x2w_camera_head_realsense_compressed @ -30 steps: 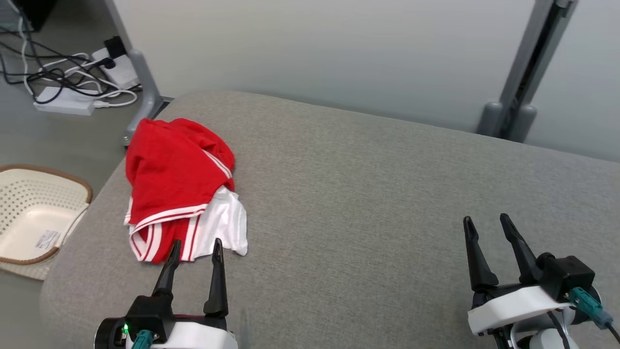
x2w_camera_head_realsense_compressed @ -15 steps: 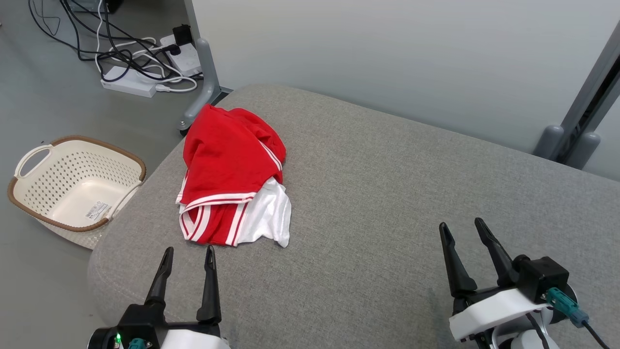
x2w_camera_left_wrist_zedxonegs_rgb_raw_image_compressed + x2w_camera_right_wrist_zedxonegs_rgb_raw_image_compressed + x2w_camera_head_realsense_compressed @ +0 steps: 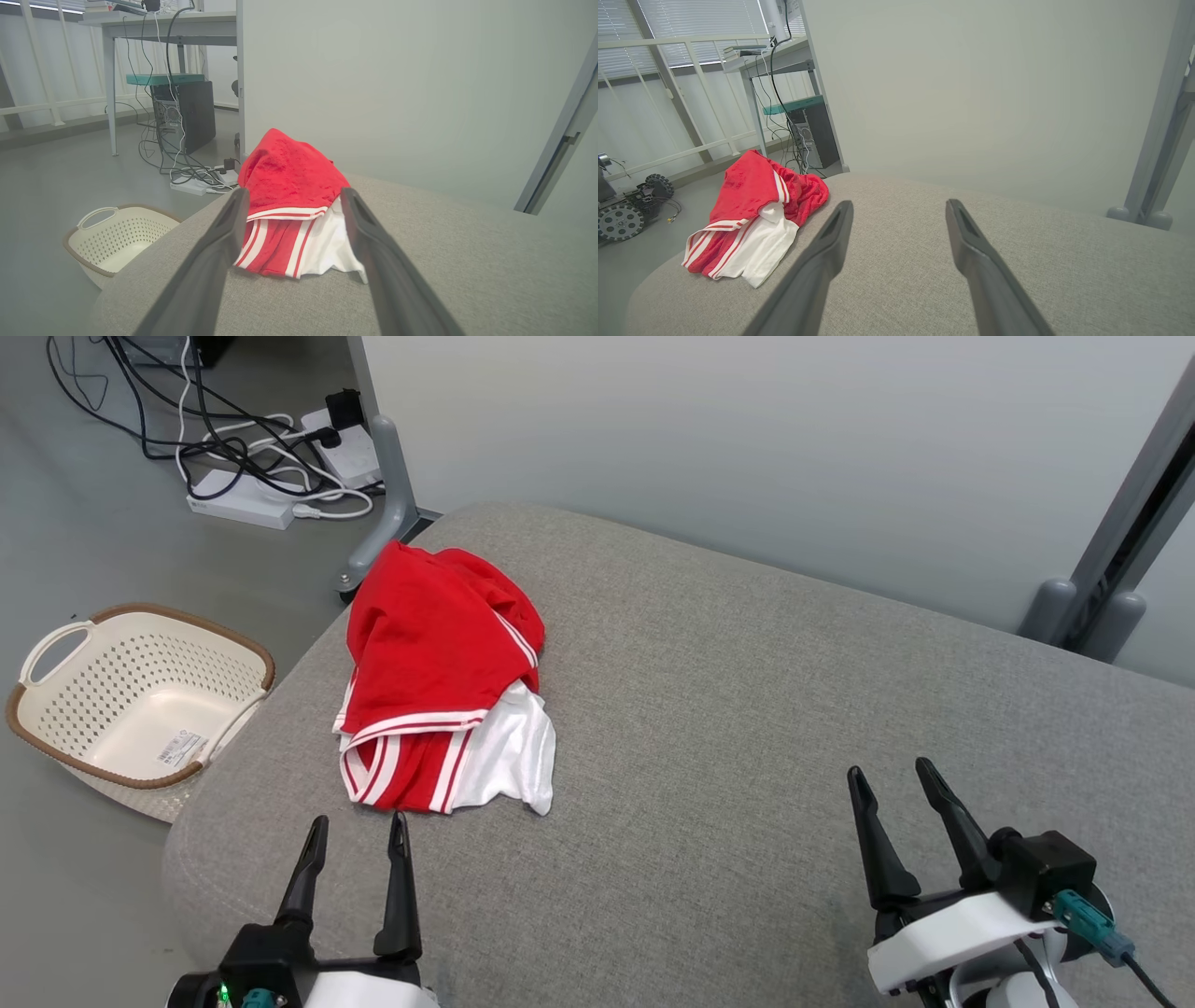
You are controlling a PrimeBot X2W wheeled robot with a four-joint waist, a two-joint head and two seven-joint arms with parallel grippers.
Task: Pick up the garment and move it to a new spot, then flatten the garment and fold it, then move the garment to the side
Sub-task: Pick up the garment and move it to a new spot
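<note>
Lying bunched on the grey cushion: a red and white garment, nothing gripped.
The garment sits in a crumpled heap near the cushion's left edge, red cloth with white stripes on top and a white part showing at its near right corner. The left gripper hovers just short of the heap's near edge, jaws spread wide and holding nothing. The right gripper is well apart over bare cushion, also wide open and empty. A cream basket stands on the floor to the left.
</note>
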